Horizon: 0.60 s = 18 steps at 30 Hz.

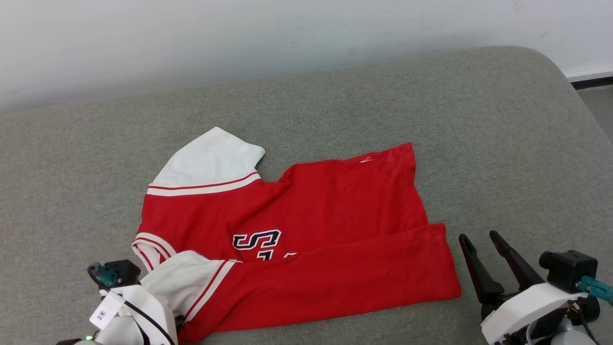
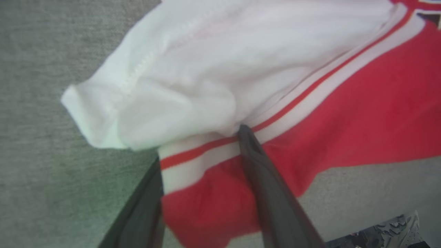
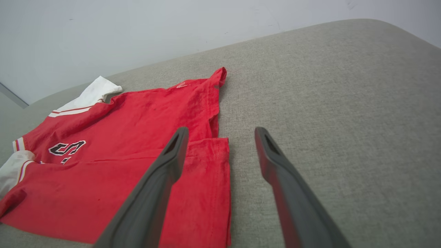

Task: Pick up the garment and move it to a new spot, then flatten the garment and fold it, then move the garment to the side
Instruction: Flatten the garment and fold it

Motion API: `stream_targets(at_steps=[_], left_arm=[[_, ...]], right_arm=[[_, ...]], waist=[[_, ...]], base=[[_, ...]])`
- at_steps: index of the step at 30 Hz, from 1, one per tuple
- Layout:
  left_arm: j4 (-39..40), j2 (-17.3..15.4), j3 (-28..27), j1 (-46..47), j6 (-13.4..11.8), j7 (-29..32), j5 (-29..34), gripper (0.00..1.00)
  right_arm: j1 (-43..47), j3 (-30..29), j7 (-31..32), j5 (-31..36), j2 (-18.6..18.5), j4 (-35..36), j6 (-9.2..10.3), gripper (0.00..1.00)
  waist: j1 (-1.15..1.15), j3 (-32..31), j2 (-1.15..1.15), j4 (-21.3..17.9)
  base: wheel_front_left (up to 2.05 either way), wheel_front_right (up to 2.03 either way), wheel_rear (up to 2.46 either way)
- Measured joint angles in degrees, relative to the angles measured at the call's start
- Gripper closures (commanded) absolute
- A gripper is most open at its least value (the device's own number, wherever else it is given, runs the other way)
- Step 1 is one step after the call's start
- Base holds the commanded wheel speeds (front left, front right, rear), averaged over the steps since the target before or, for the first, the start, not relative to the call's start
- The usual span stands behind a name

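Observation:
The garment (image 1: 325, 215) lies on a grey cushioned surface (image 1: 479, 120), red body partly folded over lengthwise, one white sleeve pointing to the far left, black letters half covered. My left gripper (image 2: 201, 144) is at its near-left corner, open, with the striped sleeve trim and red cloth (image 2: 361, 113) between its two fingers; the white of that same sleeve bunches just beyond the tips. In the head view the left wrist (image 1: 129, 306) covers those fingers. My right gripper (image 1: 478, 235) stands open and holds nothing just right of the garment's (image 3: 137, 137) hem, above bare cushion (image 3: 222, 131).
A pale wall (image 1: 287, 38) runs along the far side of the cushion. The cushion's rounded right corner drops to a floor strip (image 1: 598, 100). Bare grey fabric stretches to the right of the garment and behind it.

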State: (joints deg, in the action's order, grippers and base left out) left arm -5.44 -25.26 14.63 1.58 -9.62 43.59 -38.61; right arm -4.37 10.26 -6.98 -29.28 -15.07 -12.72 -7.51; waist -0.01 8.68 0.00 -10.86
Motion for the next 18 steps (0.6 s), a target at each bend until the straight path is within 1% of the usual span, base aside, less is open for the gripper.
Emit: stream_targets(at_steps=[3, 9, 10, 12, 14, 18], left_arm=[[-0.67, 1.51, 0.27, 0.55, 0.88, -1.53, -0.79, 1.00], [0.51, 1.60, -0.01, -0.21, 0.85, -4.15, -0.32, 1.00], [1.94, 1.55, -0.36, -0.58, 0.31, -5.42, 0.24, 1.00], [3.19, 1.10, -0.86, -1.16, 0.29, -6.31, 0.49, 1.00], [4.64, 0.67, -1.26, -1.44, -0.04, -7.19, 0.99, 1.00], [7.66, 0.04, -1.55, -1.63, -1.02, -8.56, 2.54, 1.00]], right_arm=[[-0.24, 0.04, 0.58, -0.98, -0.98, -0.47, 0.00, 0.00], [-0.44, -0.70, 4.16, -3.68, -2.36, -1.67, 0.00, 0.00], [-0.58, -0.66, 7.25, -4.65, -3.45, -2.27, 0.00, 0.00], [-0.85, 0.00, 11.38, -5.64, -4.86, -3.00, 0.00, 0.00], [-1.37, 1.70, 15.18, -6.57, -6.54, -3.00, 0.01, 0.00], [-2.91, 5.90, 22.23, -8.67, -8.65, -3.18, 0.00, 0.00]], waist=[[0.01, -0.26, 0.00, 0.13], [0.01, -1.57, 0.00, 0.64], [0.02, -2.10, 0.00, 0.97], [0.02, -2.58, 0.00, 1.30], [0.02, -2.90, 0.00, 1.68], [0.02, -2.95, 0.00, 2.43]], base=[[0.00, 0.00, 0.00], [0.00, 0.00, 0.00], [0.00, 0.00, 0.00], [0.00, 0.00, 0.00], [0.00, 0.00, 0.00], [0.00, 0.00, 0.00]])
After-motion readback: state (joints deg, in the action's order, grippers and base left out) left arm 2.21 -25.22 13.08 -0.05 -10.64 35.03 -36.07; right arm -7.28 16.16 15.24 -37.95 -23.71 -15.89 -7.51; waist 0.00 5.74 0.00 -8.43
